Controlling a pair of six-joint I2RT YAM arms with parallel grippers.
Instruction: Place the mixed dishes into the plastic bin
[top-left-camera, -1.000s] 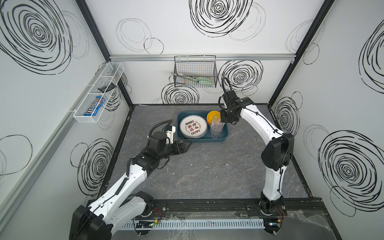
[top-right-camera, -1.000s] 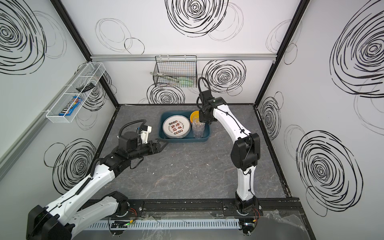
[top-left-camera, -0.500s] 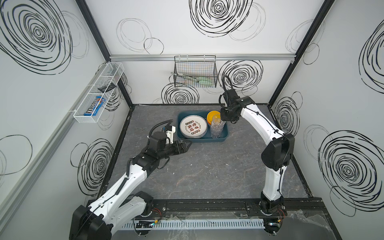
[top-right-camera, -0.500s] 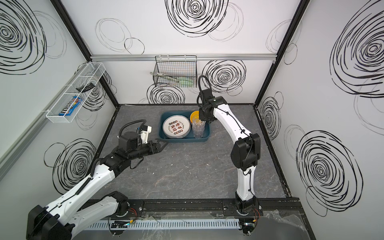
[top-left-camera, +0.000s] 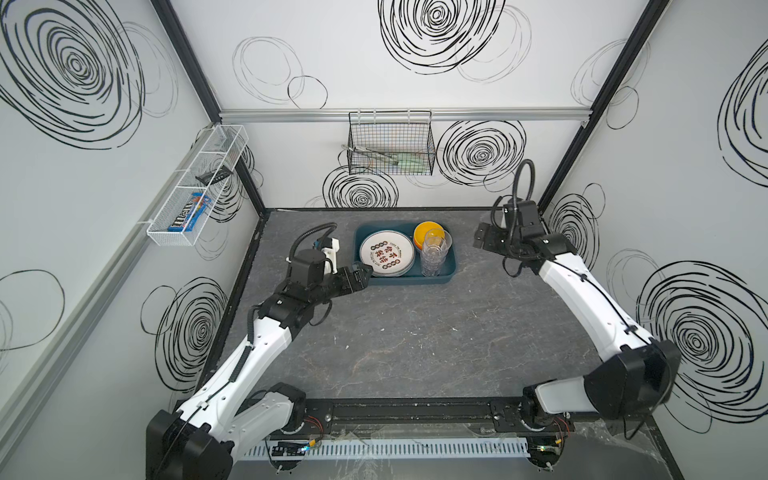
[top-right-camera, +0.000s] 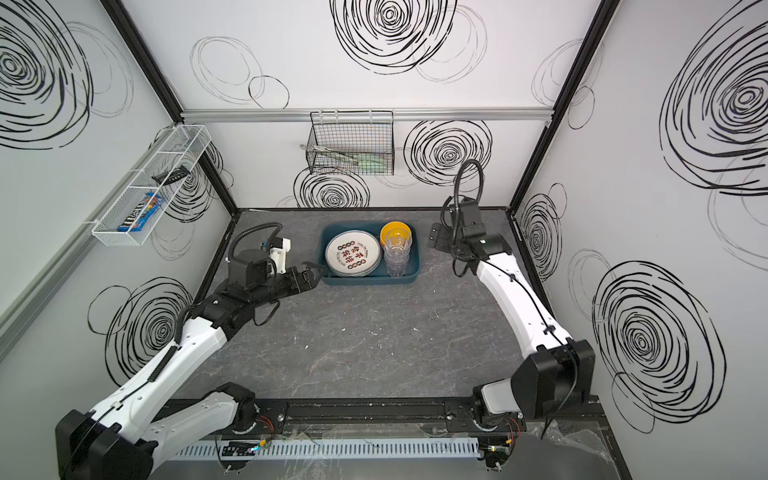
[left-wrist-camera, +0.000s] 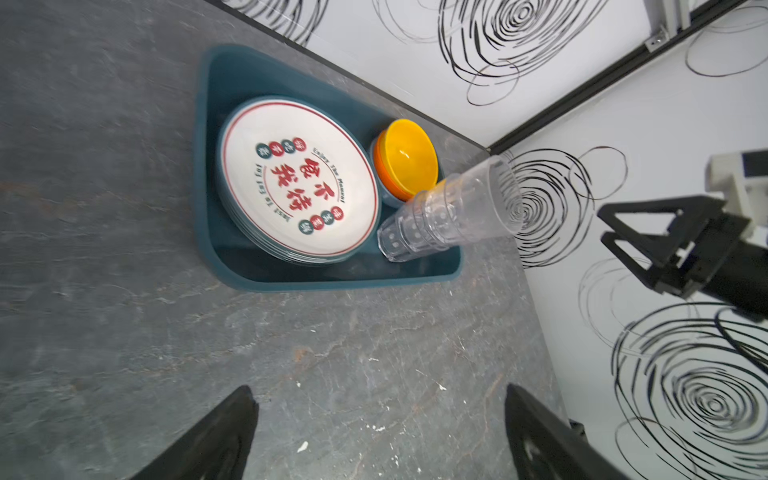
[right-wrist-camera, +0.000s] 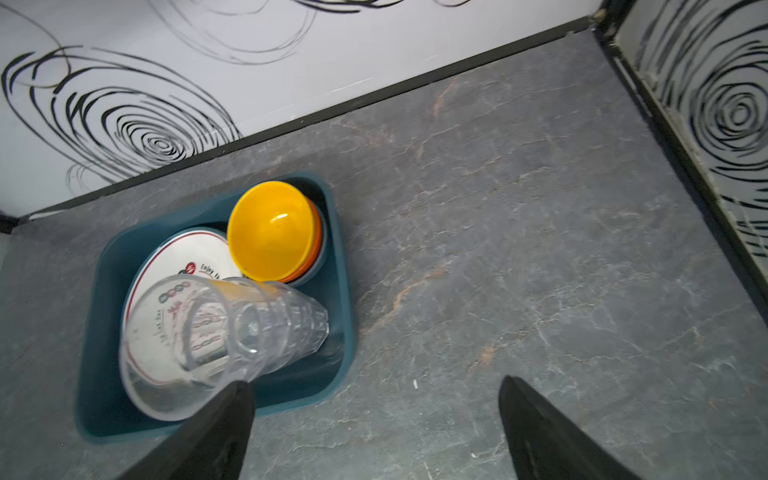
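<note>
Now both jaws stand wide, the right drawn away from the cups (top-left-camera: 434, 255) in the bin (top-left-camera: 399, 280).

**Right wrist view: bin contents, gripper spread**

A dark teal bin (right-wrist-camera: 102, 332) is seen on the grey worktop (right-wrist-camera: 540, 249), near the swirl-patterned wall (right-wrist-camera: 249, 62). Inside it, white plates (right-wrist-camera: 183, 253) are stacked, a yellow bowl (right-wrist-camera: 270, 228) is nested on orange and blue ones, and a stack of clear cups (right-wrist-camera: 249, 328) is stood. The gripper (right-wrist-camera: 374, 384) is held wide apart, nothing between. One finger (right-wrist-camera: 224, 419) is overlapped with the cup rim; contact cannot be judged.
</note>
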